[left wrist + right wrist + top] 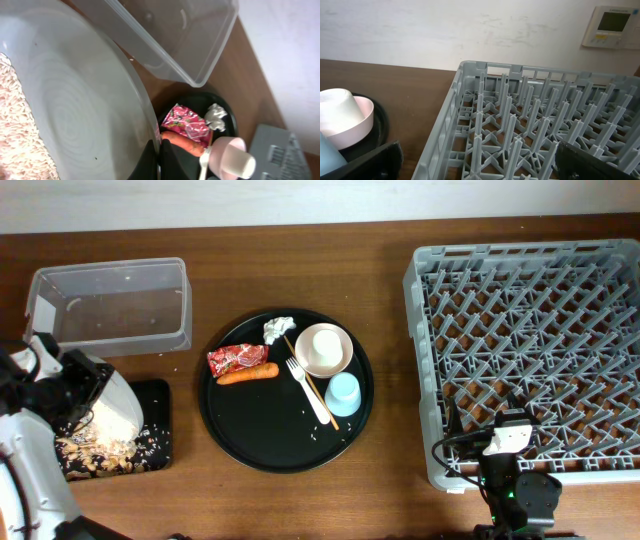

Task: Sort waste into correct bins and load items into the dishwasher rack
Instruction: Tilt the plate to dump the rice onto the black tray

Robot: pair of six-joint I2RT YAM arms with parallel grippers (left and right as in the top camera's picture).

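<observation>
**Holding the plate tilted over the scrap tray**

Lower left of the overhead frame: the left gripper [159,161] is clamped on the rim of the white plate [112,412], which slants over the shallow black tray [156,394], where rice and scraps [98,452] lie. The clear tub [110,305] sits upper left. At centre, the round black tray [260,452] carries the red wrapper [236,359], carrot [248,374], tissue [278,329], pink bowl [342,360], fork [310,395] and blue cup [343,393]. The right gripper [480,167] hangs wide apart, holding nothing, at the grey rack's [530,330] lower edge.

I see a brown wooden table [300,510]. Directly on it, left to right: clear tub [120,310] and shallow black tray [152,395], round black tray [260,430], grey rack [415,360].
</observation>
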